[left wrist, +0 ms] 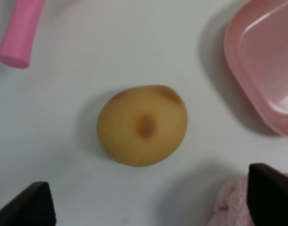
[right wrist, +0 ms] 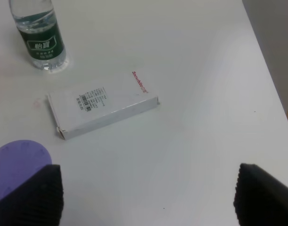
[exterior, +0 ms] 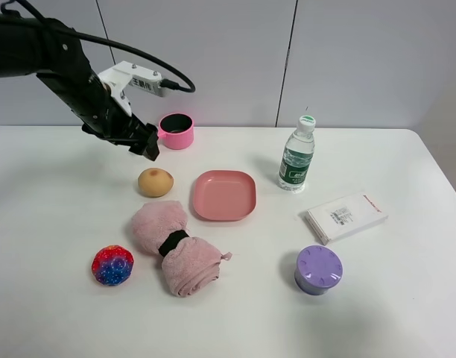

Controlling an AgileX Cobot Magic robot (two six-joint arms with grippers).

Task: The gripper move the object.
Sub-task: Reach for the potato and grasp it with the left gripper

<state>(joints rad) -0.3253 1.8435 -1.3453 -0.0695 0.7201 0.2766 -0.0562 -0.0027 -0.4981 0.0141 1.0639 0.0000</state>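
White matte tabletop (exterior: 57,321), pale grey wall panels behind. Landmark for all positions: pink square plastic plate with rounded corners and a raised rim (exterior: 224,195), near table centre.

Object: small round tan-beige ball, smooth skin, brownish spot on top (exterior: 155,182). It rests on the table just left of the plate, apart from its rim.

Left gripper, black two-fingered claw on a dark arm with a white fitting and black cable (exterior: 149,145): it hangs above the table, left of the plate and behind the ball, touching nothing. Left wrist view: ribbed black fingertips (left wrist: 33,207) spread wide, with the ball lying on bare table ahead of them, roughly centred in the gap and clear of both.

Right gripper (right wrist: 148,197): seen only in its wrist view, its black ribbed tips spread wide and empty, over bare table.

Other items:
- Pink cylindrical cup, dark inside (exterior: 176,131): behind-left of the plate.
- Fluffy pink rolled towel with a black band (exterior: 176,246): front-left of the plate.
- Glittery red-blue ball (exterior: 112,265): further front-left.
- Clear plastic water bottle, green label, white cap, upright (exterior: 296,154): right of the plate.
- Flat white cardboard box with a printed label (exterior: 346,217): right, beyond the bottle.
- Purple round lidded jar (exterior: 319,269): front-right.
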